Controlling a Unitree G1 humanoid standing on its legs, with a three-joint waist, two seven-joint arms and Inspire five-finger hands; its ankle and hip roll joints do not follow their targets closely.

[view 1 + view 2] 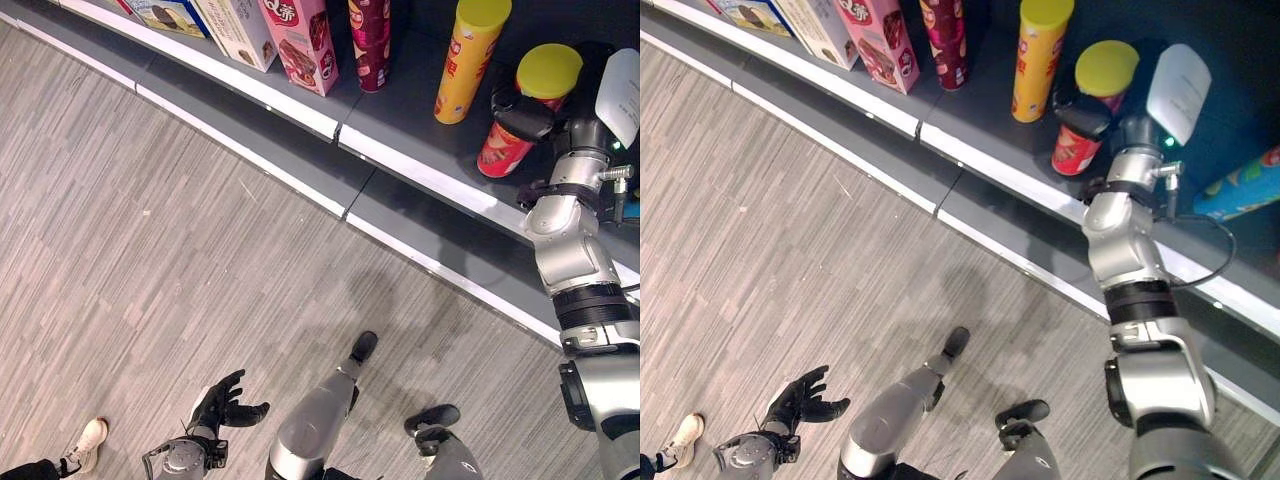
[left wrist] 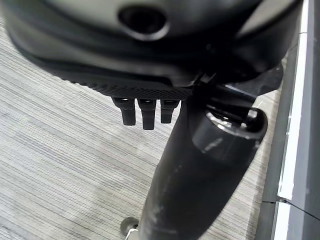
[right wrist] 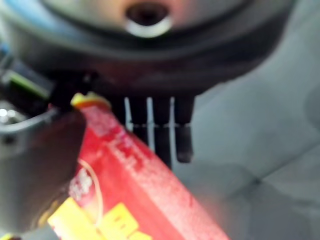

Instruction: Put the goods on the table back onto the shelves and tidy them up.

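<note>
Right hand point(image 1: 1087, 113) reaches onto the shelf point(image 1: 405, 165) with thumb and fingers wrapped round the red can point(image 1: 503, 148) with the yellow lid, which stands just right of the tall yellow can point(image 1: 468, 60); its base looks seated on the shelf, though the hand hides part of it. Left hand point(image 1: 222, 403) hangs low over the floor point(image 1: 150, 250), fingers loosely spread, holding nothing. To do this well: square the can upright beside its neighbour (not nudging it), confirm full contact, then release and draw straight back.
</note>
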